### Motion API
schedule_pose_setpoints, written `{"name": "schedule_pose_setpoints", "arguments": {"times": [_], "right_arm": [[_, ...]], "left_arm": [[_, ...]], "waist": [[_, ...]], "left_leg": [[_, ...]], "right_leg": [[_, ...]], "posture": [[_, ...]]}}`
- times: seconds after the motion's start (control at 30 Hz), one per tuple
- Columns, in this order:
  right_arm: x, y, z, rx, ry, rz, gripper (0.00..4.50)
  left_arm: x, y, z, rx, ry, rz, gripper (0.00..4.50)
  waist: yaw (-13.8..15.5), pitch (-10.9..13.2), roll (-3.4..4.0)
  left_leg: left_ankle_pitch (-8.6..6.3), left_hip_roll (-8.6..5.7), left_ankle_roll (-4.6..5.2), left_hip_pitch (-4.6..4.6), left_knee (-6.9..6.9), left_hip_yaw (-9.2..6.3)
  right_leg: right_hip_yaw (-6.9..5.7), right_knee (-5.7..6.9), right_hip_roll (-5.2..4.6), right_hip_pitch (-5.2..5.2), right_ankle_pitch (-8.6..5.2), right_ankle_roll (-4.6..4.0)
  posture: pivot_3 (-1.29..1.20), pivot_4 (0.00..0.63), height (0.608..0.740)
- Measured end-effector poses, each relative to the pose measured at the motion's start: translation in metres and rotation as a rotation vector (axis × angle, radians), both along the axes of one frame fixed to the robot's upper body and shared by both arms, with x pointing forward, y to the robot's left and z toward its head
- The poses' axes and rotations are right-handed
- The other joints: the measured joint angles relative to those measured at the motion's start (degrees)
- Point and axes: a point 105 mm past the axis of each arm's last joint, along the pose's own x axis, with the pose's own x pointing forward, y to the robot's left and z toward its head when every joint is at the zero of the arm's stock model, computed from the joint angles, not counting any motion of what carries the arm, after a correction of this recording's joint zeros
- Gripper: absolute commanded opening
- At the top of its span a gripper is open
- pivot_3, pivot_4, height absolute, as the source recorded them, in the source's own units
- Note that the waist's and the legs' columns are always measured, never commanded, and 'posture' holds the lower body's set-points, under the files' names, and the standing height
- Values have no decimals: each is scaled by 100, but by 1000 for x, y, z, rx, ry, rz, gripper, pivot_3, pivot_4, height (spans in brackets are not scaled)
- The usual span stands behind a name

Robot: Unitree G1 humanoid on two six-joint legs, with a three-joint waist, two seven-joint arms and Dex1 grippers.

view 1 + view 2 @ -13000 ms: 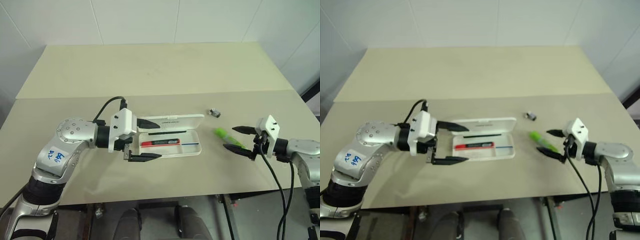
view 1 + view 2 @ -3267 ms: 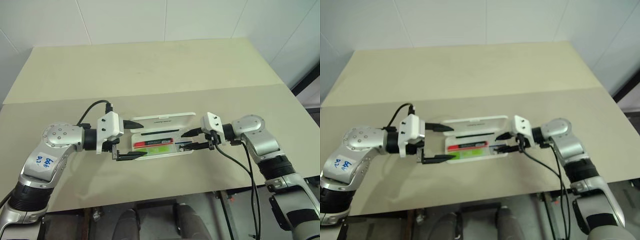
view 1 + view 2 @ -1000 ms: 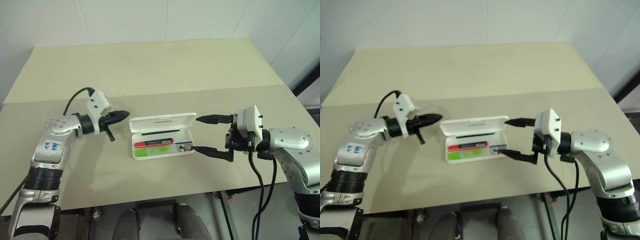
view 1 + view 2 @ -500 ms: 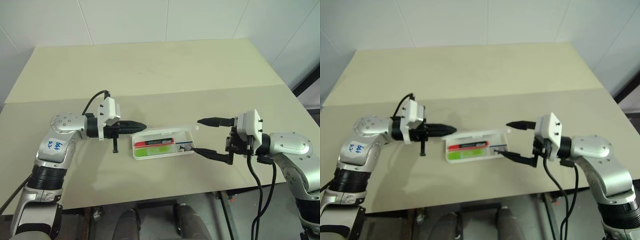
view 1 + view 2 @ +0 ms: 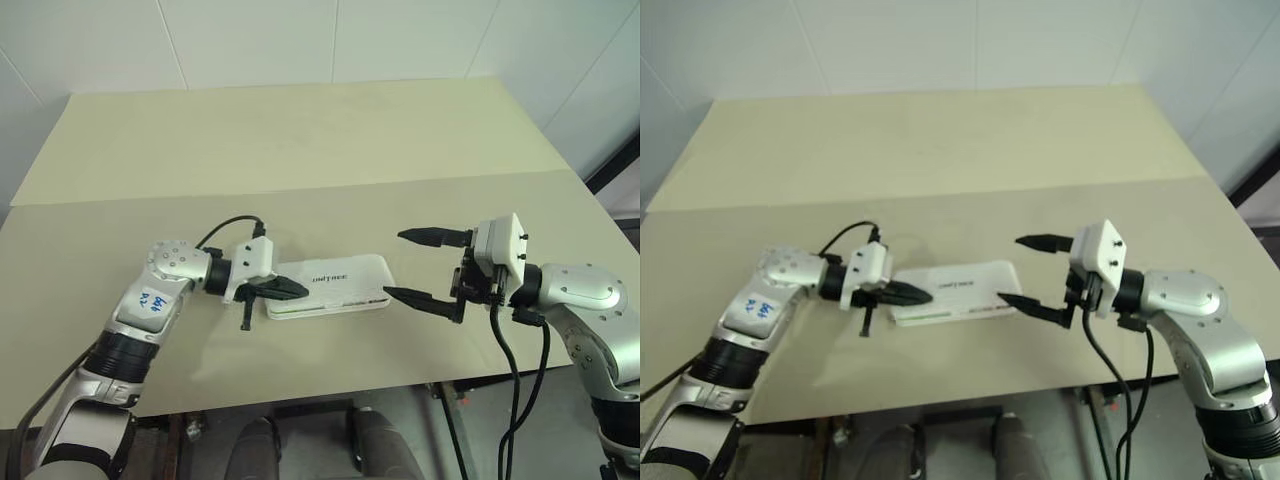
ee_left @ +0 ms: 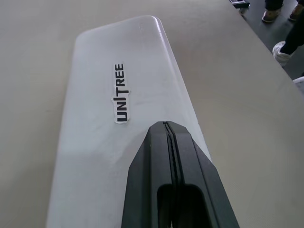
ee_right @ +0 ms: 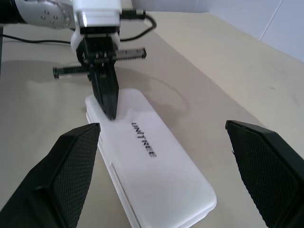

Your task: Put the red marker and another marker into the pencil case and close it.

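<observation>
Now the flat white hard-plastic pencil case (image 5: 328, 285) with rounded corners lies on the beige table (image 5: 300, 140) with its lid down, dark lettering facing up. At the case's left end the left gripper (image 5: 296, 291) has its two black fingers pressed together, their tips resting on the lid. Beyond the case's right end the right gripper (image 5: 418, 268) hangs above the table with its fingers spread wide, holding nothing and clear of the case. The markers cannot be seen with the lid down.
</observation>
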Motion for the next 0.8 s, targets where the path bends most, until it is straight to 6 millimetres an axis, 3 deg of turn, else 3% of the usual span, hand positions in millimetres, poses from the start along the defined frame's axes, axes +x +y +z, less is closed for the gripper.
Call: {"name": "schedule_pose_setpoints", "arguments": {"times": [0.27,0.73,0.8], "right_arm": [[0,2,3,14,-19,-19,4500],[3,5,8,48,-36,-34,4500],[4,6,8,53,-32,-31,4500]], "left_arm": [[4,-17,-2,8,-28,-8,21],[-2,-16,3,16,33,17,21],[-11,-11,11,-45,61,12,403]], "waist": [[73,-1,0],[69,-1,-1],[65,-1,-1]], "left_leg": [[0,0,0,1,5,0],[0,0,0,1,2,0],[0,2,0,-1,-3,0]], "right_leg": [[1,1,0,2,1,1],[3,1,1,1,1,-1],[2,1,1,-3,0,-2]], "posture": [[0,150,740],[0,150,740],[0,150,740]]}}
